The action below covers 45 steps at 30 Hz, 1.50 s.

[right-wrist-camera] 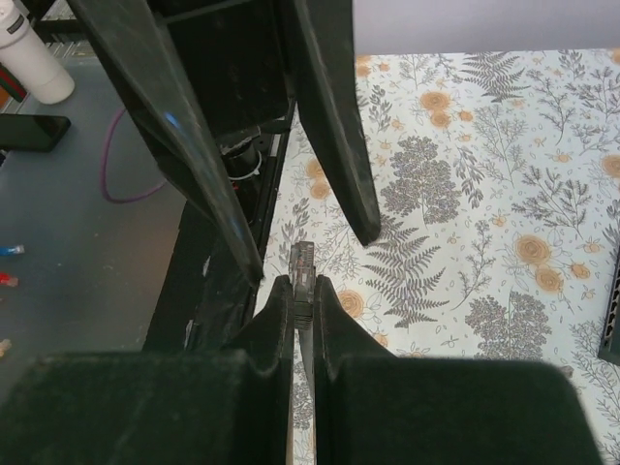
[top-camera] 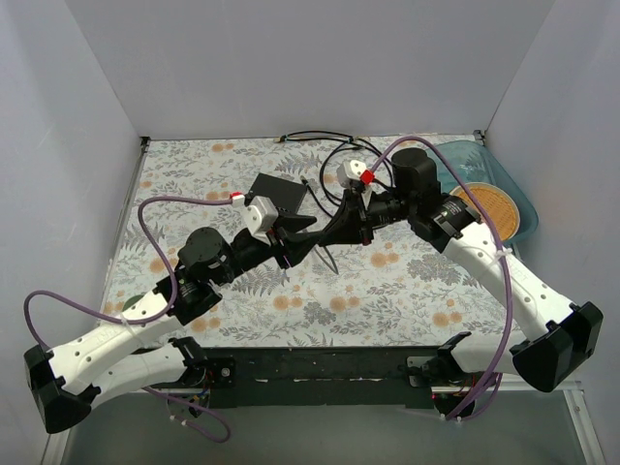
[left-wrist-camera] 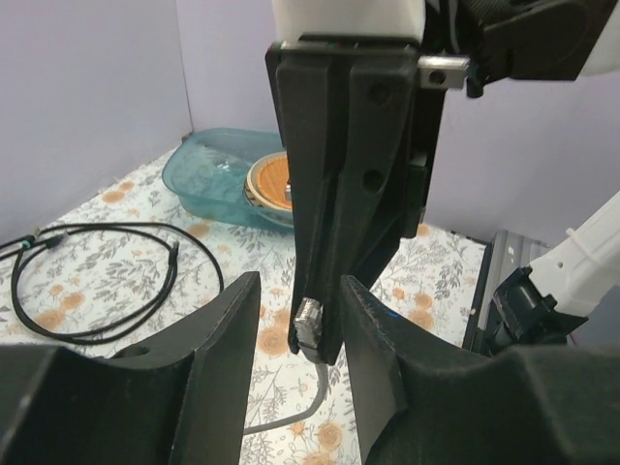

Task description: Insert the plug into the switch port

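The switch (top-camera: 281, 194) lies flat on the table (top-camera: 387, 291), untouched, at about ten o'clock from where my two claws meet. My left claw (left-wrist-camera: 298, 291) stands spread, one finger on either side of the plug (right-wrist-camera: 302, 262) and not yet on it. My right claw (right-wrist-camera: 302, 287) is pressed together on that plug with only the tip showing, and the cable (left-wrist-camera: 281, 418) dangles at six o'clock. If my left claw closes off-centre, it may nip my right claw instead of the plug, or twist the plug askew. If my right claw lets go early, the plug drops. A crooked plug would jam against the switch rather than enter, and I judge the switch might slide.
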### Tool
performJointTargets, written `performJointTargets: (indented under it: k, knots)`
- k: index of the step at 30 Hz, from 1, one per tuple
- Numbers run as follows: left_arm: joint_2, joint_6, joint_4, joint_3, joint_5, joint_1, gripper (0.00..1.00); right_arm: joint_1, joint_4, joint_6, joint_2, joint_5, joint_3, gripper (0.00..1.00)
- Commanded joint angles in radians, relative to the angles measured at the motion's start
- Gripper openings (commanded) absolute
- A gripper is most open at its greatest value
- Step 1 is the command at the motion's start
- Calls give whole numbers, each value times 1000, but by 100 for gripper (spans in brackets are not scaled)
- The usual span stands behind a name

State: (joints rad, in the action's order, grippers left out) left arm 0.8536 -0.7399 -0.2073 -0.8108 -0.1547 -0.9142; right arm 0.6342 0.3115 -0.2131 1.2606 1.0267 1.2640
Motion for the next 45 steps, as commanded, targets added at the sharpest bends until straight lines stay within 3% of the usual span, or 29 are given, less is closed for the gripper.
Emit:
performJointTargets:
  k: [1,5,12,13,15,20,22,23,25,26,29,36,40,45]
  knots:
    - [33,-3,10,-5,-43,11,38,-5,-46,20,-29,49,8,1]
    - [48,-10,-10,1,-66,11,35,-7,-61,29,-38,49,-9,1]
    - [64,-13,-15,9,-82,11,15,-7,-77,37,-55,53,-23,1]
    - [65,-13,-18,9,-77,12,6,-7,-83,41,-55,56,-25,1]
    - [68,-19,-26,12,-71,12,0,-7,-83,44,-56,62,-23,1]
    - [61,-39,-66,33,-19,14,0,-5,-71,43,-59,56,-23,1]
    - [47,-55,-84,47,18,14,0,-7,-69,44,-64,30,-28,11]
    - [41,-61,-92,51,59,14,0,-5,-69,44,-70,-6,-34,26]
    - [21,-75,-109,64,93,15,0,-7,-71,44,-84,-45,-43,42]
    - [13,-79,-112,67,109,15,0,-7,-71,44,-90,-92,-51,55]
    - [-8,-92,-121,76,171,17,0,-7,-68,43,-112,-196,-64,77]
    - [-16,-159,-124,81,291,18,0,-7,-112,78,-168,-338,-110,88]
    - [27,-164,-83,71,345,18,0,-5,-124,95,-170,-408,-141,89]
    - [149,-214,26,36,348,17,0,-7,-54,127,-151,-634,-169,87]
